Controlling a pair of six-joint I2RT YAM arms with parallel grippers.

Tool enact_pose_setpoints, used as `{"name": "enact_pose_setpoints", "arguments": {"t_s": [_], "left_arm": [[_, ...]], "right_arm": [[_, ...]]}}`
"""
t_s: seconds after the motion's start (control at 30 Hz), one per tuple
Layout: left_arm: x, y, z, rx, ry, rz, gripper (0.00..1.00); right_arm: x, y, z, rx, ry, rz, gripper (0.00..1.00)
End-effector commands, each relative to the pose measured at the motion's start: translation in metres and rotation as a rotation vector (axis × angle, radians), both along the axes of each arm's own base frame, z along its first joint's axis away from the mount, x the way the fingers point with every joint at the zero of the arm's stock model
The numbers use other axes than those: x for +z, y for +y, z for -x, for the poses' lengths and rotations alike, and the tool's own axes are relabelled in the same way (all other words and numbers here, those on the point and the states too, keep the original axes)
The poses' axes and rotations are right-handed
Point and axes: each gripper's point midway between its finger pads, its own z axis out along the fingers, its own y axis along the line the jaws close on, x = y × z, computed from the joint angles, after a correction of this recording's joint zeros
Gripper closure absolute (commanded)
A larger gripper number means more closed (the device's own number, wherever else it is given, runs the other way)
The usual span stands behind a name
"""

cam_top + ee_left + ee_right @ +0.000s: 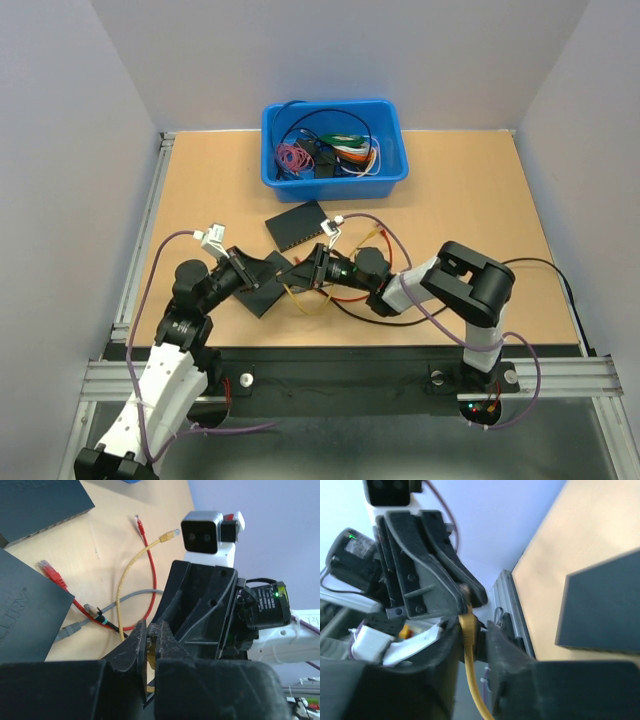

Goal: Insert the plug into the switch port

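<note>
My left gripper [150,632] is shut on the plug end of a yellow cable [131,570]; a bit of yellow shows between its fingers. My right gripper [476,630] faces it tip to tip, jaws open around the yellow cable's boot [468,625], with a gap on the right side. In the top view both grippers, left [288,270] and right [313,265], meet above the table between two black switches, one behind [297,225] and one under the left gripper [260,285]. The rear switch's ports are visible.
A blue bin [390,175] of cables stands at the back. A red cable [145,540], a grey cable [135,596] and the yellow cable's free plug [172,533] lie on the table by the switches. The table's left rail [512,605] shows in the right wrist view.
</note>
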Motion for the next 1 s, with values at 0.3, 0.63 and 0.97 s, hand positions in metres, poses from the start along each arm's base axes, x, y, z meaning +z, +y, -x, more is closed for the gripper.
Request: {"name": "enact_pose_setpoints", "arguments": {"t_s": [0.3, 0.63, 0.97], "left_arm": [[0.010, 0.020, -0.013, 0.136, -0.012, -0.059, 1.00], [0.020, 0.024, -0.016, 0.163, -0.025, -0.072, 1.00], [0.015, 0.026, -0.015, 0.177, 0.008, -0.084, 1.00]], "right_arm": [[0.063, -0.023, 0.003, -0.244, -0.573, 0.302, 0.44], [0.053, 0.020, 0.003, -0.336, -0.747, 0.655, 0.53], [0.033, 0.010, 0.002, -0.415, -0.761, 0.753, 0.53]]}}
